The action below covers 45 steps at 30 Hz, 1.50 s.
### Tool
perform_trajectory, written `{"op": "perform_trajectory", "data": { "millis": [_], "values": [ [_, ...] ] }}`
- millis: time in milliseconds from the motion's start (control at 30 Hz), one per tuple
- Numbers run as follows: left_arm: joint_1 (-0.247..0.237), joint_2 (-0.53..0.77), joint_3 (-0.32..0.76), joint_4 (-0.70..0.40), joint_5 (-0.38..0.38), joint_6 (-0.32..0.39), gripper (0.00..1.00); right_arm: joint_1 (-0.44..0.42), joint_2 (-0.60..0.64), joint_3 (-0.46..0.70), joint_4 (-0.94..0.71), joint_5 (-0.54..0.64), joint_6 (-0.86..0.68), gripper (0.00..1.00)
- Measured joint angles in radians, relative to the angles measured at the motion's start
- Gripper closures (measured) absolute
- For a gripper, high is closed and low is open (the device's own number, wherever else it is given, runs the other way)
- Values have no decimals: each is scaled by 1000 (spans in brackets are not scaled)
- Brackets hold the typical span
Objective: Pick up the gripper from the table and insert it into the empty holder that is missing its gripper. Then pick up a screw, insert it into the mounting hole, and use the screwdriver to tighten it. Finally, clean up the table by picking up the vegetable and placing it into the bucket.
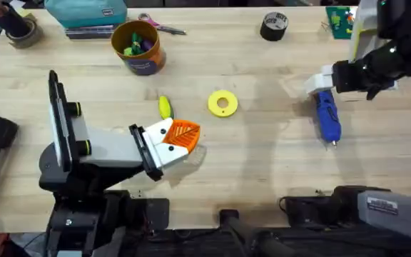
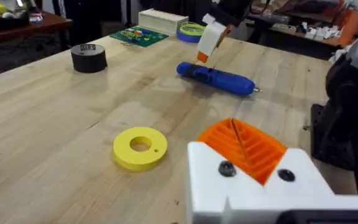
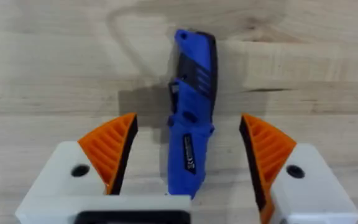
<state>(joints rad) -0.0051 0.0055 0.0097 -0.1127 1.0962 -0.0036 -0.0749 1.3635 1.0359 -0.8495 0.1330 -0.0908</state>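
Right end effector [image 3: 188, 162] spread open over the screwdriver [image 3: 192, 106].
Screwdriver lay flat near desk's [image 1: 262, 164] right edge; left end effector [image 2: 244, 149] closed, empty.

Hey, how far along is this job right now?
Not done yet. In hand: the right gripper, open, straddles the screwdriver on the table. Left: tightening, then moving the vegetable, lying beside the left gripper, into the bucket.
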Motion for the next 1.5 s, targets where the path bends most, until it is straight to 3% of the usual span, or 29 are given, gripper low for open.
{"op": "perform_trajectory", "data": {
  "millis": [600, 1067, 1367, 1433, 1500],
  "values": [
    [0, 0, 0, 0, 0, 0, 985, -38, 177, 0, 85, -39, -164, 4],
    [0, 0, 0, 0, 0, 0, 985, -61, 304, 0, 112, -46, -179, 5],
    [0, 0, 0, 0, 0, 0, 985, -64, 317, 3, 120, -60, -180, 9],
    [0, 0, 0, 0, 0, 0, 985, -69, 317, 3, 120, -71, -183, 85],
    [0, 0, 0, 0, 0, 0, 985, -74, 319, 3, 123, -75, -186, 233]
  ]
}}
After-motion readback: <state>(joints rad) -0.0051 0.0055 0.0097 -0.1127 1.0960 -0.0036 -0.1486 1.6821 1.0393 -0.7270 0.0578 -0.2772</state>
